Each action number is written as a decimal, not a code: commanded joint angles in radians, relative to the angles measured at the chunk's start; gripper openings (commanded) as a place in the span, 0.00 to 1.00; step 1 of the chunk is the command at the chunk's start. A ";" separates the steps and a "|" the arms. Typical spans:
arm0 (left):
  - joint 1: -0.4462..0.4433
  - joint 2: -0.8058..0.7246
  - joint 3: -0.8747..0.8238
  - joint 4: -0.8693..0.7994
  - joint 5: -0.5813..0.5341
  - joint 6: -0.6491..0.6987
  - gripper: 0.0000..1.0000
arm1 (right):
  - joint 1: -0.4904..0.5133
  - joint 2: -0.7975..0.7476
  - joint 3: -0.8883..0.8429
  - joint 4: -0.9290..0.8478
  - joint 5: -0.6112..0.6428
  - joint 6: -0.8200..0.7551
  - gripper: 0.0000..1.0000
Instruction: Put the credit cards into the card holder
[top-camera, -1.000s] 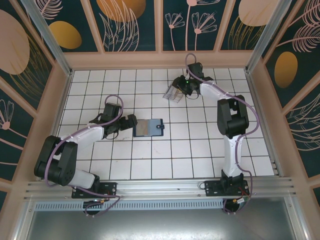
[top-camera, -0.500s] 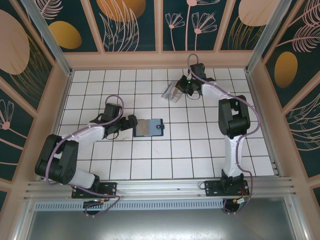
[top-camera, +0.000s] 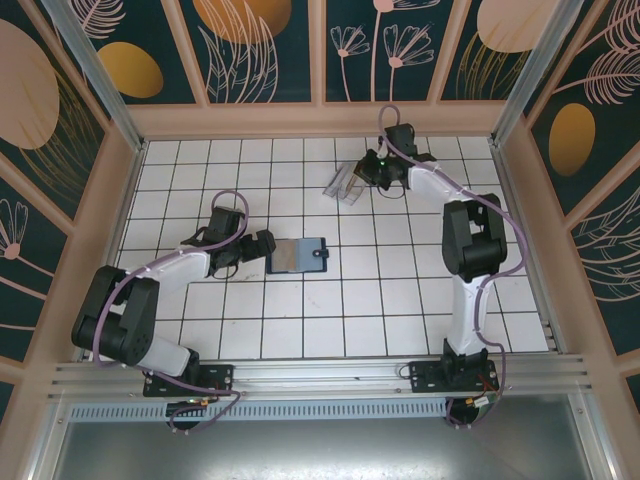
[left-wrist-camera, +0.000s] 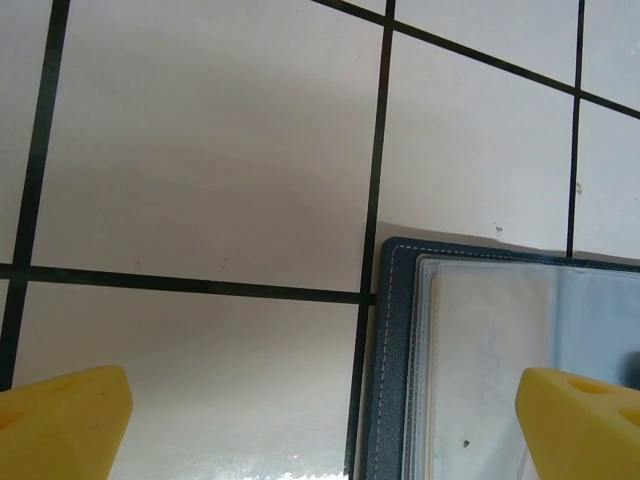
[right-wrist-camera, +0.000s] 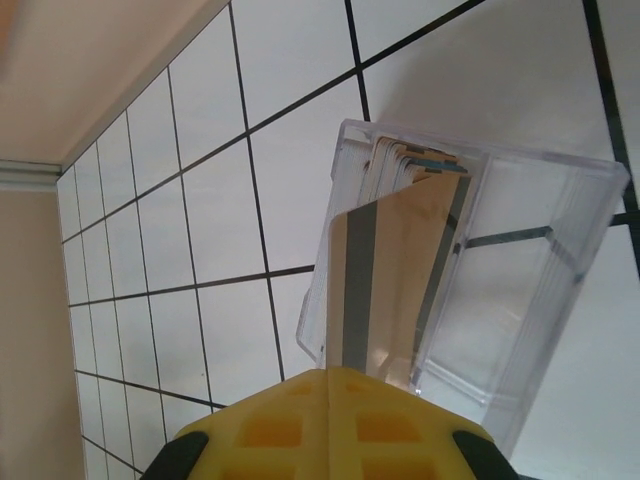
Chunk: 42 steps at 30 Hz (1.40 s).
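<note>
- Credit cards (right-wrist-camera: 408, 160) stand packed together in the clear plastic tray (right-wrist-camera: 545, 270), which sits near the far edge of the tiled table (top-camera: 400, 300), right of its middle.
- One beige card (right-wrist-camera: 392, 270) with a grey stripe leans out of the stack, and the right gripper (right-wrist-camera: 330, 395) is closed on its near end.
- Risk: the hold looks to be on the card's very end, so the card could pivot or slip out when it is lifted or carried.
- Risk: the cards lie tight against each other, so a neighbour may cling to the held card, ride up with it and drop on the tiles.
- Risk: the tray is light and loose. If the card drags on its wall, the tray may tip or slide toward the far edge.
- The card holder (top-camera: 298, 254) lies open and flat near the middle of the table, well apart from the tray.
- The left gripper (top-camera: 262, 245) is at the holder's left edge with its fingers spread wide, gripping nothing.
- Risk: the holder does not look pinned down, so a card pushed at its clear window pocket (left-wrist-camera: 500, 340) could shove the whole holder along.
- Risk: the pocket mouth is thin and flat, so a tilted card would likely skate over it, or bend.
</note>
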 joint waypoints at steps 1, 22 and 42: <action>-0.001 0.041 0.005 0.008 0.025 -0.009 0.98 | -0.025 -0.037 -0.033 -0.073 0.003 -0.043 0.00; -0.001 0.053 0.029 0.015 0.052 -0.020 0.99 | -0.030 0.060 0.040 -0.102 -0.020 -0.050 0.19; -0.002 0.050 0.014 0.026 0.055 -0.023 0.99 | -0.011 0.074 0.088 -0.081 -0.028 -0.003 0.31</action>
